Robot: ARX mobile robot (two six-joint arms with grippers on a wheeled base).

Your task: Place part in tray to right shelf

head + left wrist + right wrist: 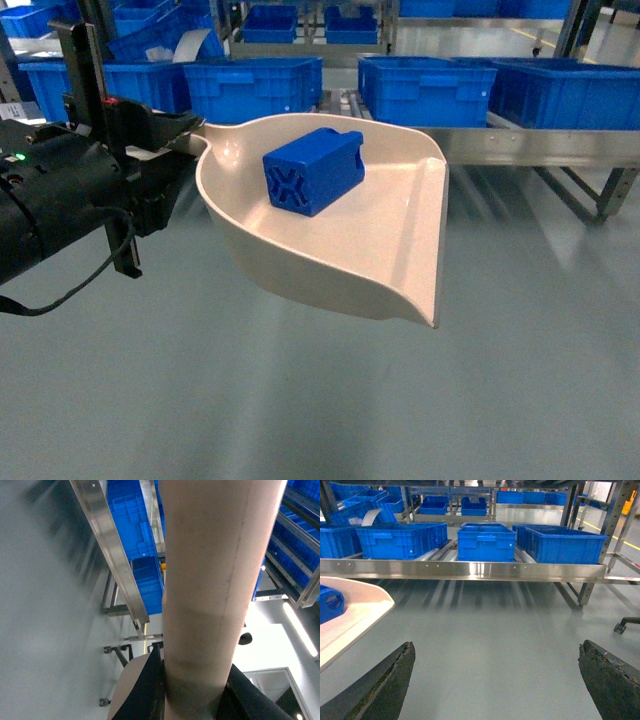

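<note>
The tray [370, 250] hangs in mid-frame of the head view, held at its handle stub by the left gripper [185, 135] at the left edge; in the left wrist view dark fingers [150, 690] pinch the beige handle [210, 580]. The part [313, 171] lies in the tray's upper middle, X-ribbed end toward the camera. The shelf [540, 145] with blue crates [425, 90] runs across the top. In the right wrist view the right gripper [495, 685] is spread wide over the grey floor [495, 625], holding nothing.
</note>
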